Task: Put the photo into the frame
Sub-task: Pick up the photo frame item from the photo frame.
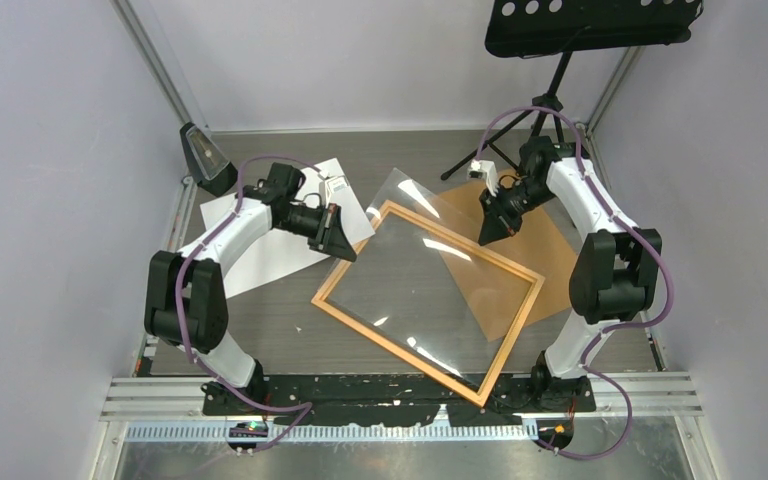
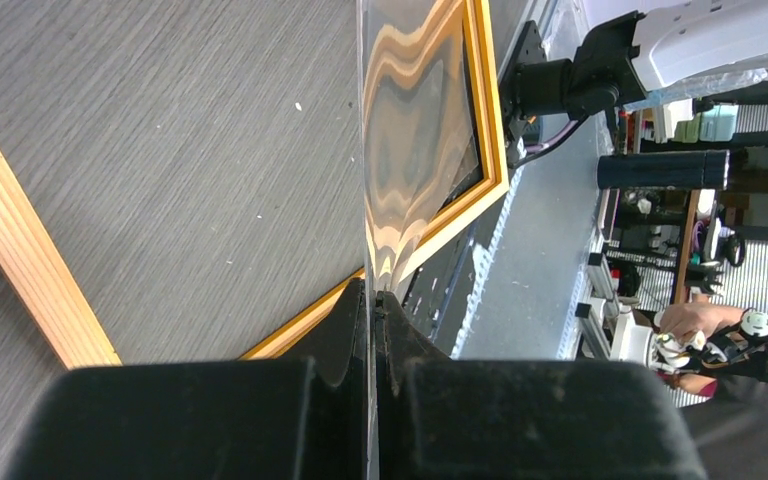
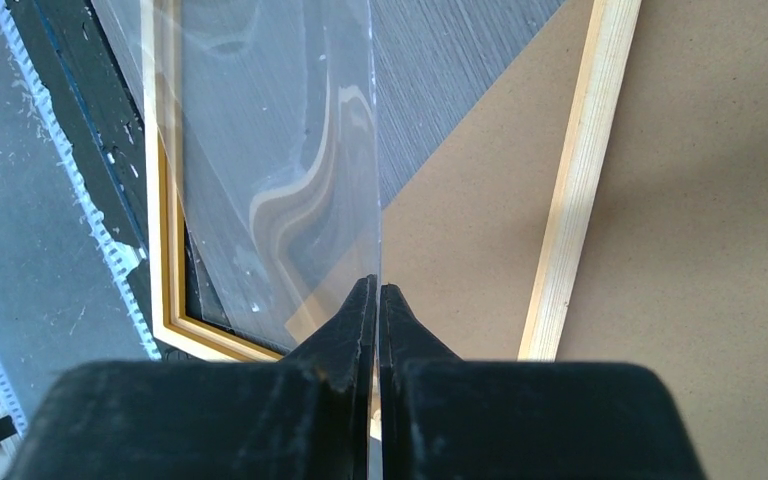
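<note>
Left gripper: closed, pinching one edge of the clear sheet
Right gripper: closed, pinching an adjacent edge of the same clear sheet
Clear sheet: spans from one gripper to the other, held over the frame, slightly bowed, glare and warped reflections on its surface
Frame: orange wood, flat on the desk, below and between the two grippers, reaching back towards the arm bases; grey desk shows through its opening
Photo: white side up, flat on the desk behind the left gripper and under the left arm, outside the frame, just beside its near-left corner region
Backing board: plain brown, flat beneath the right gripper, one frame rail lying across it
Music stand: black, well beyond the right gripper
</note>
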Motion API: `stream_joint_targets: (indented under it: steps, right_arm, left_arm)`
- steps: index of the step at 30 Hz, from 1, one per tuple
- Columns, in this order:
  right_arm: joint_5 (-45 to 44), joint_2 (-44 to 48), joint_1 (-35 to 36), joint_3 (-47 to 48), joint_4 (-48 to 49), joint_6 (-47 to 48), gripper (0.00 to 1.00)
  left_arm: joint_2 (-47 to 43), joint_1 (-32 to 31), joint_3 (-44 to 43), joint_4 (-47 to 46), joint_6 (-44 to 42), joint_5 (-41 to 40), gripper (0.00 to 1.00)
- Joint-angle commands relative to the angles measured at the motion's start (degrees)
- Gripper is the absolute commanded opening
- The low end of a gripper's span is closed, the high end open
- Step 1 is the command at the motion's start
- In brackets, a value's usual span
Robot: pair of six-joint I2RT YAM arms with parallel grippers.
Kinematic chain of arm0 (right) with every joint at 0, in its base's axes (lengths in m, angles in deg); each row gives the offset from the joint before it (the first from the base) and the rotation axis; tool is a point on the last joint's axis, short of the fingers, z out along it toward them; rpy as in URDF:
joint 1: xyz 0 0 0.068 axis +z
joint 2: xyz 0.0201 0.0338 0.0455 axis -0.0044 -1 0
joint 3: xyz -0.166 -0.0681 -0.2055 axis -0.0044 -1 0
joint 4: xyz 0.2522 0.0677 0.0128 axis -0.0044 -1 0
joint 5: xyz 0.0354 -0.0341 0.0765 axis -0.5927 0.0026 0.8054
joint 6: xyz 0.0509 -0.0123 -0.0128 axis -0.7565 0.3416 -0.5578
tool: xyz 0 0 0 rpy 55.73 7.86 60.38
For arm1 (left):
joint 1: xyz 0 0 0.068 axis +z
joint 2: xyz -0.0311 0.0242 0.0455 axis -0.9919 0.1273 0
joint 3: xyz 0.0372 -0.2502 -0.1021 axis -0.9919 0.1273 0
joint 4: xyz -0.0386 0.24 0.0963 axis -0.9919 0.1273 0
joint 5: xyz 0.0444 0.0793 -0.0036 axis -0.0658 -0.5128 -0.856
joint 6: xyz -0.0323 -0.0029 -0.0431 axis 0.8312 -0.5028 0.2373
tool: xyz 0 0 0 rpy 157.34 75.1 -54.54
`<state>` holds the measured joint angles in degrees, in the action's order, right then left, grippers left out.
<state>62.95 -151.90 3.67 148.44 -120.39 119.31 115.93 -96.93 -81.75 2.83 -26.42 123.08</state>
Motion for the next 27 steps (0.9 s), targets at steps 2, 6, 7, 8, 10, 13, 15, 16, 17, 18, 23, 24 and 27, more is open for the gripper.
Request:
stream_joint_targets:
  steps: [2,6,7,8,10,13,15,16,17,18,23,24,27]
  right_arm:
    - [1.1,0.02,0.18,2.94,-0.79,-1.9,0.06]
    - [2.55,-0.57,0.23,4.1,-2.14,-2.67,0.06]
    - [3.06,-0.6,0.2,4.59,-2.49,-2.72,0.06]
    - [3.32,-0.73,0.19,4.89,-3.32,-2.75,0.06]
    - [4.26,-0.57,0.21,5.64,-4.24,-2.87,0.06]
    - [4.72,-0.18,0.18,6.61,-4.7,-3.66,0.06]
    - [4.83,0.01,0.18,7.13,-5.03,-4.24,0.06]
    - [4.84,0.1,0.18,7.3,-5.07,-4.56,0.06]
    - [4.82,0.1,0.16,7.61,-5.33,-4.67,0.06]
    - [4.92,0.13,0.22,7.95,-5.45,-5.04,0.06]
    - [6.01,0.25,0.23,8.96,-6.84,-5.91,0.06]
    - [6.25,0.34,0.2,9.19,-7.03,-6.05,0.06]
    - [7.37,0.87,0.12,9.92,-8.36,-6.46,0.06]
  left_arm:
    - [-1.6,-0.17,-2.46,0.23,2.69,1.58,0.0]
    - [-2.06,-0.17,-2.95,0.48,3.7,4.11,0.0]
    - [-2.21,-0.17,-3.06,0.57,3.7,4.8,0.0]
    - [-2.38,-0.17,-3.23,0.61,4.49,5.66,0.0]
    - [-2.64,-0.17,-3.45,0.55,6.4,7.17,0.0]
    - [-3.42,-0.17,-3.98,-0.01,8.78,8.43,0.0]
    - [-4.16,-0.19,-4.12,-0.67,10.55,8.39,0.0]
    - [-4.66,-0.18,-4.06,-1.25,11.49,8.41,0.0]
    - [-5.04,-0.17,-3.99,-1.81,12.55,8.28,0.0]
    - [-5.41,-0.17,-4.0,-2.25,13.49,8.21,0.0]
    - [-6.19,-0.17,-3.5,-3.23,16.36,8.57,0.0]
    - [-6.24,-0.17,-3.36,-3.34,16.6,8.75,0.0]
    - [-6.37,-0.17,-2.66,-4.16,17.63,9.45,0.0]
